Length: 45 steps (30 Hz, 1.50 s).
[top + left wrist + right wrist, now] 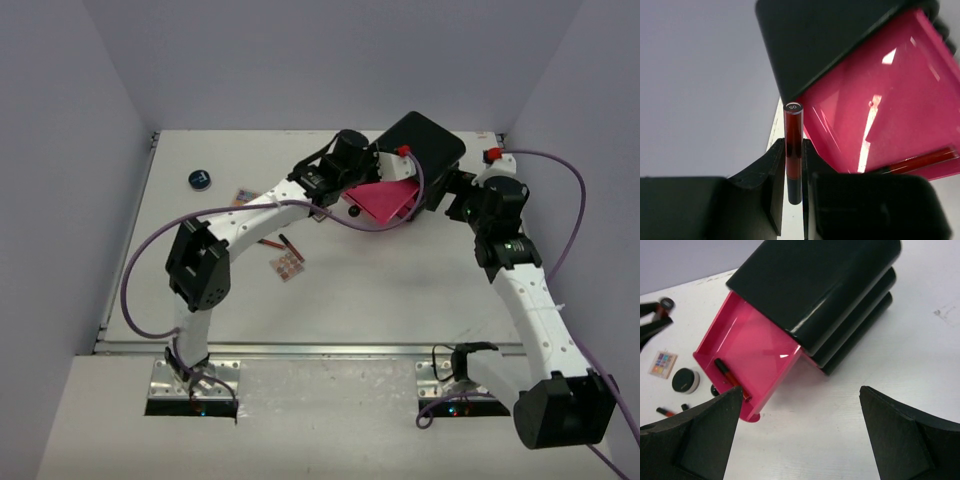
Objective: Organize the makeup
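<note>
My left gripper [794, 165] is shut on a thin red and black stick [793, 135] and holds it upright beside the open pink drawer [880, 100]. From above, this gripper [322, 205] is at the drawer's left. Another red stick [727, 374] lies in the drawer [755, 345]. A round black compact [686, 380], a small palette [662, 362] and a red stick [667, 411] lie on the table left of the drawer. A dark-blue jar [201, 180] and two palettes [245, 197] [288, 265] lie further left. My right gripper [800, 410] is open and empty, right of the drawer.
The big black box [425, 140] stands at the back of the white table [400, 290], its top pink drawer [385, 197] pulled out toward the left arm. Two red sticks [270, 243] lie near the left arm's link. Grey walls close the table on three sides.
</note>
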Each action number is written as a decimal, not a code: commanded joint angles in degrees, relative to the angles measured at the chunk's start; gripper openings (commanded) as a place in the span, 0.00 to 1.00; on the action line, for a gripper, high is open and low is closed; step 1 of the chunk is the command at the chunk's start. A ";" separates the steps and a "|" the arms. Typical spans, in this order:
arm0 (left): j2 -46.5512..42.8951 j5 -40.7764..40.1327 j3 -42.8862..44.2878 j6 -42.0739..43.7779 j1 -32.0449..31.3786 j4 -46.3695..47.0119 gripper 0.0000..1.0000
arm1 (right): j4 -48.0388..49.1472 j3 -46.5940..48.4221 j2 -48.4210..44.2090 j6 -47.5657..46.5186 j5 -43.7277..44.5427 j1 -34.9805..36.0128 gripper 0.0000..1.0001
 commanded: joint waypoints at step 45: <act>-20.98 13.46 -12.14 -2.35 17.15 -14.19 0.68 | 1.06 -1.17 0.41 -1.66 -5.21 -2.21 0.99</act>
